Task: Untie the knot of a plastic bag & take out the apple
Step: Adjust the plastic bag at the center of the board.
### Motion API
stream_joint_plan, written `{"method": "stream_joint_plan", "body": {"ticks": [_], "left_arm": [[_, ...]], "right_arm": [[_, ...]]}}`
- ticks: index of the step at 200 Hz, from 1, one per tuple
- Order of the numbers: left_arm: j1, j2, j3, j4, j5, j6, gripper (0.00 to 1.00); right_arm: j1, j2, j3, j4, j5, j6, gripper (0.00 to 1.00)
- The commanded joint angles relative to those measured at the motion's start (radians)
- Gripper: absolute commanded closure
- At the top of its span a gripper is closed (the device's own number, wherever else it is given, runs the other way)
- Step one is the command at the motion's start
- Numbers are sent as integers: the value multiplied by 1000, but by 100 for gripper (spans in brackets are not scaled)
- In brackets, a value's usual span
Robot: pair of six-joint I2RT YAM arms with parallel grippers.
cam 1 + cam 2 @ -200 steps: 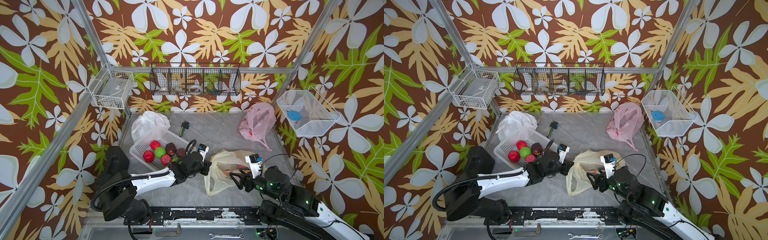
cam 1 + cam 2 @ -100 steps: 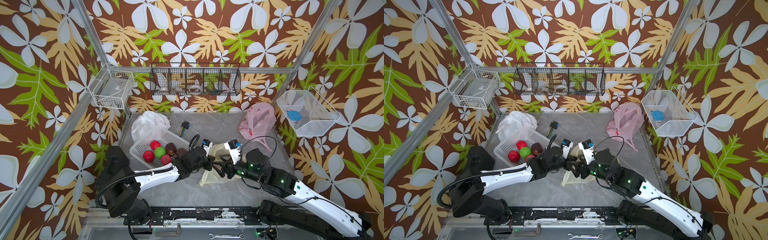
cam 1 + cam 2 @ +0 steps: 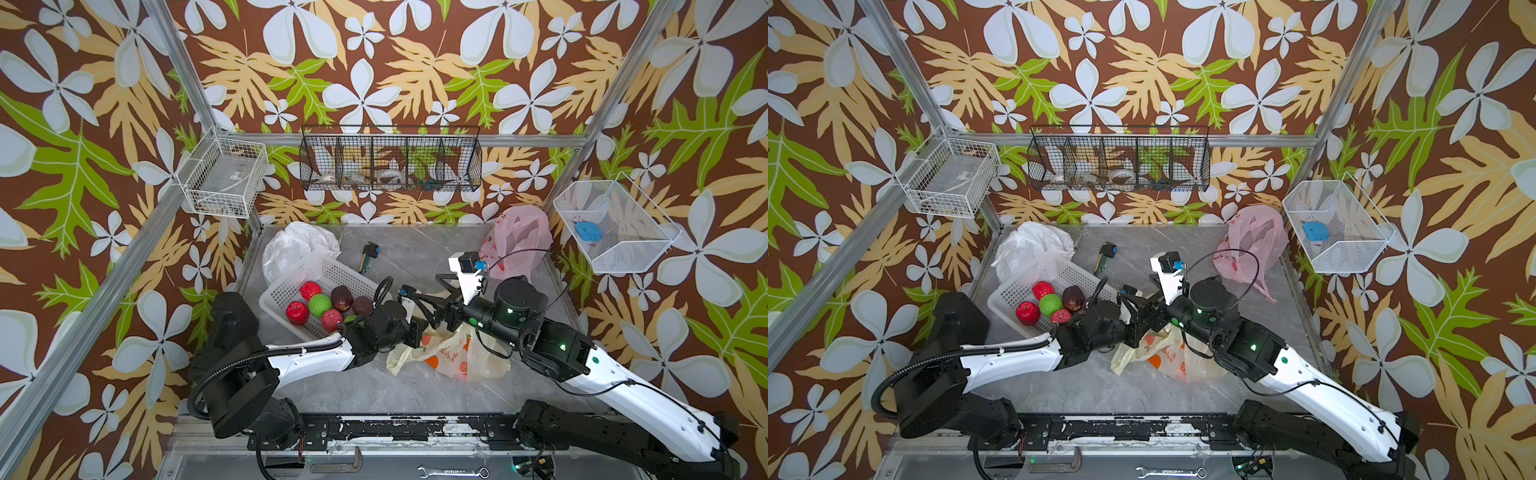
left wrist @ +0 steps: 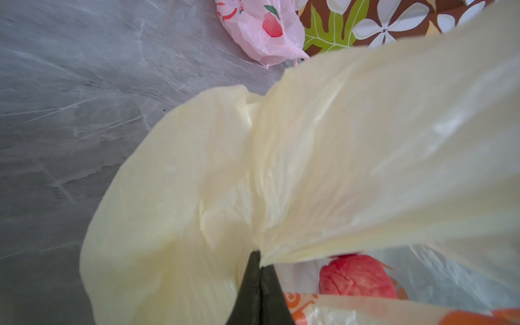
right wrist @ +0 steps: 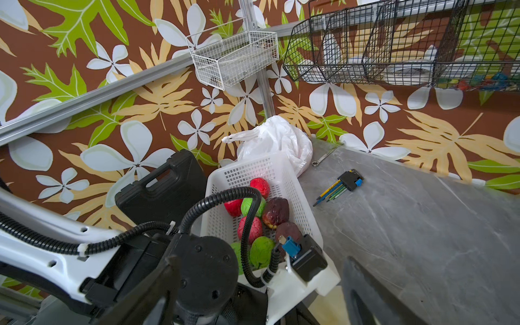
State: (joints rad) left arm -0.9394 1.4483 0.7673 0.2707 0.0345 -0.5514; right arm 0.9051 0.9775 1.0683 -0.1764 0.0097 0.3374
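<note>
My left gripper [image 4: 257, 260] is clamped on a gathered fold of the yellow plastic bag [image 4: 309, 154], which lies just beside the white fruit basket [image 3: 328, 270]. The red apple [image 4: 356, 277] sits inside the bag. My right gripper [image 3: 420, 283] is spread wide and empty, near the basket, above my left gripper.

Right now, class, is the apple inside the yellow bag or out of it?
Inside: the left wrist view shows the red apple lying within the yellow bag, whose film the left tool pinches.
</note>
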Motion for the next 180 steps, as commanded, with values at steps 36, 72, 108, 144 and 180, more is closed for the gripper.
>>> {"method": "stream_joint_plan", "body": {"ticks": [36, 72, 108, 144, 180], "left_arm": [[55, -79, 16, -121, -83, 45, 100], [73, -60, 71, -186, -115, 101, 100], [83, -52, 86, -175, -127, 116, 100], [83, -38, 88, -175, -122, 134, 100], [93, -16, 91, -154, -99, 124, 100]], "right_arm": [[-221, 122, 143, 10, -27, 142, 12], [-379, 212, 372, -97, -298, 170, 12], [-377, 174, 151, -19, -481, 273, 14], [-376, 47, -193, -44, -449, 313, 15], [-376, -109, -352, -90, -376, 327, 14]]}}
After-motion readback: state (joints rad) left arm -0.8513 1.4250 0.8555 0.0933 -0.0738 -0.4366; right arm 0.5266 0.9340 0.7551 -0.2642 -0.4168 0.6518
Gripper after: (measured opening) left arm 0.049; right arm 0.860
